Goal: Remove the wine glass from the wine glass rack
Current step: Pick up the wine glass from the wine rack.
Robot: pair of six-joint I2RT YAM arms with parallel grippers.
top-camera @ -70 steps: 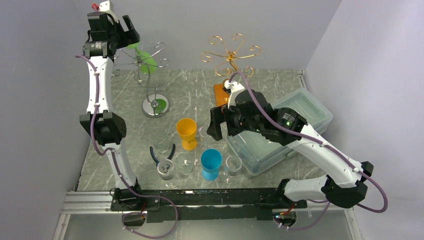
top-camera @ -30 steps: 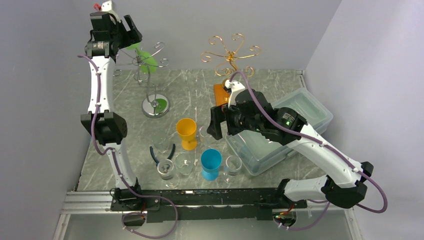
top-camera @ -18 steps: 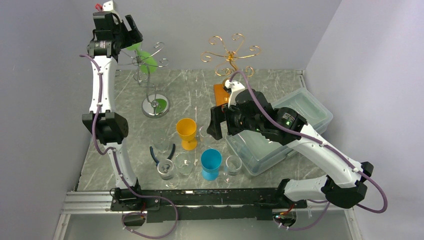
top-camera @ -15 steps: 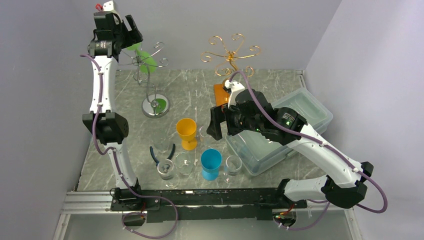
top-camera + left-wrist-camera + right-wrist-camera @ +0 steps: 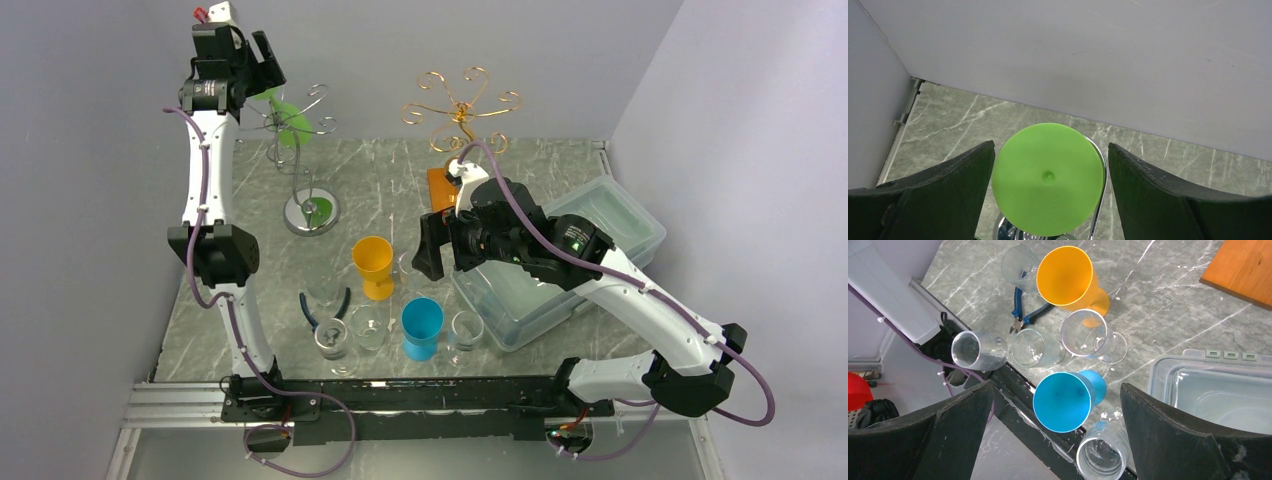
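The left hand (image 5: 1050, 147) is spread open, one finger on each side of the round green foot of the wine glass (image 5: 1048, 180), which hangs upside down on the silver rack (image 5: 300, 170) at the far left of the desk (image 5: 380, 180). Over the last couple of seconds the left hand has barely moved, and the foot sits squarely between the fingers. They look just clear of its rim, though the wrist view is too close to be sure. The grasp seems ready to close, and the glass is not yet lifted off. The right hand (image 5: 430, 250) is open and empty above the cups, unmoved.
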